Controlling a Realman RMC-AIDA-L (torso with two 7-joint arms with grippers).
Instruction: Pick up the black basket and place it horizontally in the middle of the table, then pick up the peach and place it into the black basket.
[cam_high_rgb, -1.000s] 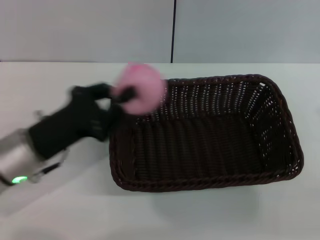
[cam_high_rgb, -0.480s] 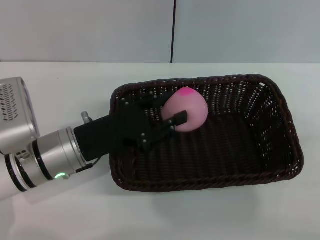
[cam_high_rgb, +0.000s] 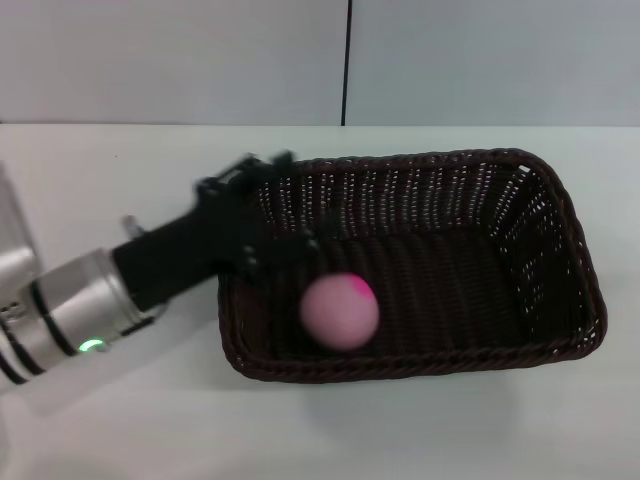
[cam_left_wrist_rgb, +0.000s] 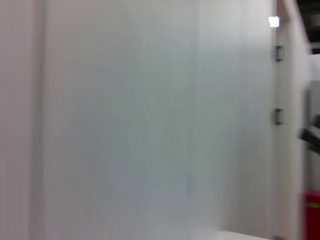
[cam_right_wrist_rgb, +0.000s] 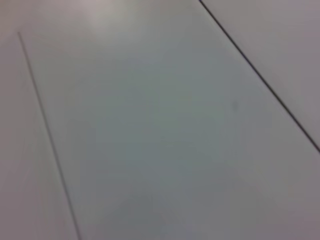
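Observation:
The black basket (cam_high_rgb: 560, 250) lies lengthwise across the middle of the white table (cam_high_rgb: 100, 170) in the head view. The peach (cam_high_rgb: 340, 311), pale pink with a magenta patch, lies inside the basket near its front left, free of any gripper. My left gripper (cam_high_rgb: 268, 208) is open and empty over the basket's left rim, a little behind and left of the peach. The right gripper is out of view. The wrist views show mostly pale wall and flat surfaces.
A pale grey wall with a dark vertical seam (cam_high_rgb: 347, 60) stands behind the table. My left arm's silver forearm (cam_high_rgb: 60, 310) reaches in from the lower left, over the table.
The left gripper held the peach over the basket a moment ago. Now the peach has dropped to the basket floor and the gripper has opened and pulled back left.

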